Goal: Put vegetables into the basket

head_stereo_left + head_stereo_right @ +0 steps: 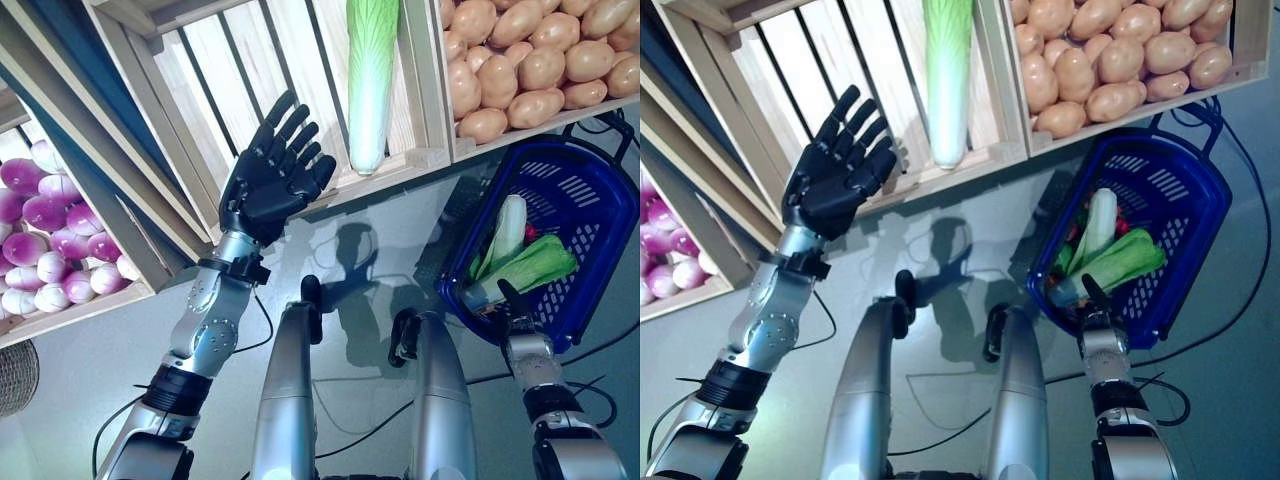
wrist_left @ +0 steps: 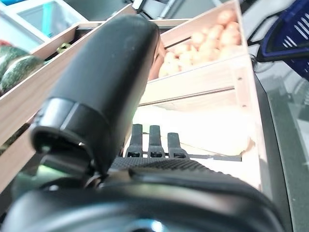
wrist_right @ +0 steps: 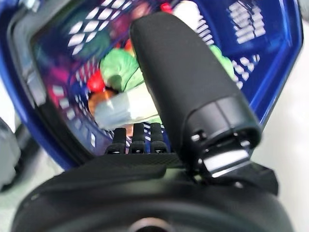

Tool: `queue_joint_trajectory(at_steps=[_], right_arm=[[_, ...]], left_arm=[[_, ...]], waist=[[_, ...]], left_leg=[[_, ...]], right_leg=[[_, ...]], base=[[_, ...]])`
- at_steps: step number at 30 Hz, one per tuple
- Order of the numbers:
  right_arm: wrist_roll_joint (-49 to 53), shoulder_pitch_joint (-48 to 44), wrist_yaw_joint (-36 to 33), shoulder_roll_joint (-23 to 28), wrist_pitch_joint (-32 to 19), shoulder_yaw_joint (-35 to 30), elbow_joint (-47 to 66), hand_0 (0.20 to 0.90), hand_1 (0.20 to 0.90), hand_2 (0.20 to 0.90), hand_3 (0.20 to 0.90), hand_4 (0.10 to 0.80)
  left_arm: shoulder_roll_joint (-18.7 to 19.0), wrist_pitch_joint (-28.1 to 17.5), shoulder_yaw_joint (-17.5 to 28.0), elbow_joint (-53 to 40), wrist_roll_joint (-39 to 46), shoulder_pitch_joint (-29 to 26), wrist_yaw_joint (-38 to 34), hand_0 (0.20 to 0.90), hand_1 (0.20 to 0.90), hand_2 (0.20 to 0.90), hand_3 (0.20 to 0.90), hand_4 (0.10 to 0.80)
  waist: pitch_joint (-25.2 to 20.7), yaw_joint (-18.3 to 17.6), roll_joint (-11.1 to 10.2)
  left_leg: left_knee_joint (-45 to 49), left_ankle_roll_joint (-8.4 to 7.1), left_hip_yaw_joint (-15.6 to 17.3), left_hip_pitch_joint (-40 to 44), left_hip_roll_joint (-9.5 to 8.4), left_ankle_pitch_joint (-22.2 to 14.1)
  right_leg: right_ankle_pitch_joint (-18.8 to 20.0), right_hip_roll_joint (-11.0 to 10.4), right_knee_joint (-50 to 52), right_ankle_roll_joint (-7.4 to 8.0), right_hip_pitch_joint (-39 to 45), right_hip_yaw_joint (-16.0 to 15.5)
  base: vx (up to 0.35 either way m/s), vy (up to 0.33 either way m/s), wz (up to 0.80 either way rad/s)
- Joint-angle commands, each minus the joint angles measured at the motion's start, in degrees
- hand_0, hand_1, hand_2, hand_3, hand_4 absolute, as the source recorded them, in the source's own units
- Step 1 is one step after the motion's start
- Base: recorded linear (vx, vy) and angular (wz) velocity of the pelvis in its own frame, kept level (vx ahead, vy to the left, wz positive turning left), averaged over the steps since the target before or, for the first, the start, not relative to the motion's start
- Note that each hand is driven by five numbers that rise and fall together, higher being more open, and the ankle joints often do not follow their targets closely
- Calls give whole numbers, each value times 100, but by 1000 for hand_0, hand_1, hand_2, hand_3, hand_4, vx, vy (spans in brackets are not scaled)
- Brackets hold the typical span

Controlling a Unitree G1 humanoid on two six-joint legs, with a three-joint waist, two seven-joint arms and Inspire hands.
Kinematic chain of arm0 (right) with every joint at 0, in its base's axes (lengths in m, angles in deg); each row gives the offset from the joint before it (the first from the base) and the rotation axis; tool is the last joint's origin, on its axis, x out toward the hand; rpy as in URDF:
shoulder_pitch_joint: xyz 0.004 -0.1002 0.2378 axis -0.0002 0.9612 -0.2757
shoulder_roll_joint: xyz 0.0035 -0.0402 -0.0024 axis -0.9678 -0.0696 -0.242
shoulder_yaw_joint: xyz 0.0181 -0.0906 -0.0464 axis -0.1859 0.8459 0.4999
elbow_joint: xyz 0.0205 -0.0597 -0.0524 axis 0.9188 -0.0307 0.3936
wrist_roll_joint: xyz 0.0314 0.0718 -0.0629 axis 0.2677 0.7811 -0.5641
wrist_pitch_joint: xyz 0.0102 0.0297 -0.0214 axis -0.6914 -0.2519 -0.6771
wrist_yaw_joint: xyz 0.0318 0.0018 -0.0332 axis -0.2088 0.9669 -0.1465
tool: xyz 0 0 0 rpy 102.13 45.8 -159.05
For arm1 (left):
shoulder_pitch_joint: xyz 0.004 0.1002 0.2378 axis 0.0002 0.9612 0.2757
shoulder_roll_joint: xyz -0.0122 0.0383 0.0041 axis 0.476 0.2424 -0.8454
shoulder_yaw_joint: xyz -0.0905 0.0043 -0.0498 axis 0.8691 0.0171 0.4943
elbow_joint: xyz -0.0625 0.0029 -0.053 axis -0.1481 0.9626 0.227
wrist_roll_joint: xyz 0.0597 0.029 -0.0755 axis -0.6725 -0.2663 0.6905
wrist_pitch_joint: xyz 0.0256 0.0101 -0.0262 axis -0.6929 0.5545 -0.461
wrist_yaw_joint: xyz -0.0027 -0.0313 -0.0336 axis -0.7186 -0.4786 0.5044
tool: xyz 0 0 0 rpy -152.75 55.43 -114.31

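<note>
My left hand (image 1: 270, 185) is open, with straight fingers spread in front of a slatted wooden crate (image 1: 210, 80). A long pale-green cabbage (image 1: 370, 80) lies in that crate, just right of the fingertips and not touched. At the lower right my right hand (image 1: 515, 300) is open at the near rim of the blue basket (image 1: 590, 170), not gripping it. The basket is tilted and holds a white-stemmed cabbage (image 1: 508, 235), a green leafy vegetable (image 1: 535, 268) and something red.
A crate of potatoes (image 1: 530, 70) stands to the right of the cabbage crate, above the basket. Purple-and-white turnips (image 1: 45, 240) fill a bin at the far left. Dark green squashes (image 2: 19, 63) show in the left wrist view. A grey floor lies below the crates.
</note>
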Motion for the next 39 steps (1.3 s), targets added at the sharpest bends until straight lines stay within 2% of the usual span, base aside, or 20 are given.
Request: queue_joint_trajectory(at_steps=[1,2,3,4,7,10,11,13,18,20,21,22,23,24,26,28,34,37,39], right_arm=[[-929,96,-491,409,-6,-82,280,900,900,900,900,800],[-964,111,-491,414,-10,-76,309,900,900,900,900,800],[-1002,225,-345,446,4,-53,414,900,900,900,900,800],[-1033,270,-275,447,0,-51,439,900,900,900,900,800],[-1367,601,-40,421,-75,4,771,900,900,900,900,800],[-1703,946,148,488,-145,85,1288,900,900,900,900,800],[-1830,1010,219,534,-151,140,1472,900,900,900,900,800],[-2112,1190,436,596,-155,254,1827,900,900,900,900,800],[-2298,1493,811,670,-235,525,2308,900,900,900,900,800],[-2283,1608,991,687,-381,695,2344,900,900,900,900,800],[-2280,1630,999,684,-387,712,2336,900,900,900,900,800],[-2250,1663,1036,705,-429,781,2318,900,900,900,900,800],[-2197,1653,1075,774,-446,859,2304,900,900,900,900,800],[-2173,1669,1091,817,-445,905,2286,900,900,900,900,800],[-2094,1682,1167,913,-482,960,2202,900,900,900,900,800],[-2051,1681,1187,976,-499,990,2171,900,900,900,900,800],[-1952,1531,1296,1152,-677,1103,2082,900,900,900,900,800],[-1933,1492,1257,1184,-669,1099,2141,900,900,900,900,800],[-1941,1495,1269,1194,-637,1087,2142,900,900,900,900,800]], left_arm=[[218,-434,76,-820,-1226,-486,-63,900,900,900,900,800],[276,-440,77,-831,-1470,-495,-89,900,900,900,900,800],[560,-427,108,-897,-2240,-537,-292,900,900,900,900,800],[644,-412,125,-909,-2547,-547,-342,900,900,900,900,800],[1220,-360,244,-1023,-3949,-629,-608,900,900,900,900,800],[1962,-320,311,-1104,-5442,-761,-802,900,900,900,900,800],[2249,-283,299,-1073,-5831,-902,-868,900,900,900,900,800],[2756,-227,235,-951,-6474,-1157,-1059,900,900,900,900,800],[3431,28,-239,-647,-7674,-1781,-1595,900,900,900,900,800],[3736,253,-700,-406,-8290,-2231,-1791,900,900,900,900,800],[3754,263,-774,-366,-8374,-2276,-1785,900,900,900,900,800],[3845,323,-1033,-274,-8723,-2469,-1887,900,900,900,900,800],[3971,351,-1388,-215,-9095,-2822,-1945,900,900,900,900,800],[4020,374,-1553,-203,-9232,-2935,-1911,900,900,900,900,800],[4115,300,-2086,-120,-9672,-3380,-2003,900,900,900,900,800],[4169,349,-2437,-91,-9739,-3668,-2006,900,900,900,900,800],[4059,185,-3795,582,-10213,-4728,-1892,900,900,900,900,800],[4024,207,-4153,830,-10143,-4886,-1525,900,900,900,900,800],[4033,174,-4248,976,-10252,-4860,-1556,900,900,900,900,800]], waist=[[-11,56,75],[-11,54,77],[-11,44,96],[-11,40,101],[-11,9,136],[-11,-59,184],[-11,-101,190],[-11,-195,187],[-11,-380,113],[-11,-483,79],[-11,-484,75],[-11,-520,60],[-11,-565,43],[-11,-595,41],[-11,-646,17],[-11,-679,4],[-11,-783,-52],[-11,-808,-73],[-11,-814,-81]], left_leg=[[425,209,187,557,90,-1210],[419,210,192,559,96,-1209],[395,208,208,572,110,-1204],[378,206,212,581,111,-1199],[263,198,250,672,122,-1164],[170,168,276,760,158,-1137],[90,180,325,692,182,-971],[-28,148,387,775,238,-911],[-195,63,434,943,330,-937],[-293,84,510,872,390,-802],[-274,37,472,966,378,-925],[-251,11,474,960,388,-943],[-268,63,529,857,431,-827],[-225,20,498,942,437,-962],[-167,20,514,911,477,-1002],[-142,17,524,896,496,-1015],[-56,2,556,829,581,-1023],[0,10,555,802,604,-1056],[-8,-8,553,820,606,-1045]], right_leg=[[1129,-14,-615,-128,71,34],[1127,-14,-620,-128,71,37],[1115,-16,-642,-127,81,49],[1115,-14,-658,-125,92,52],[1126,-2,-753,-100,153,79],[1112,1,-828,-88,228,100],[1234,-1,-928,-135,183,81],[1272,6,-1033,-119,243,100],[1252,35,-1211,-36,378,208],[1382,39,-1318,-71,283,223],[1276,52,-1299,-24,379,253],[1271,51,-1314,-22,381,260],[1384,30,-1347,-72,275,236],[1275,37,-1307,-27,354,265],[1253,30,-1240,-23,301,274],[1252,30,-1223,-22,282,278],[1271,29,-1181,-9,220,294],[1265,25,-1158,-1,194,299],[1279,33,-1164,11,210,300]], base=[[0,0,0],[0,0,0],[0,0,0],[0,0,0],[10,24,0],[-12,35,-1],[-56,34,-1],[-15,41,-5],[37,36,-7],[-39,35,-8],[74,33,-10],[4,42,-6],[2,48,-6],[7,46,-2],[37,27,-5],[-1,19,-9],[0,4,-2],[0,0,0],[0,0,0]])
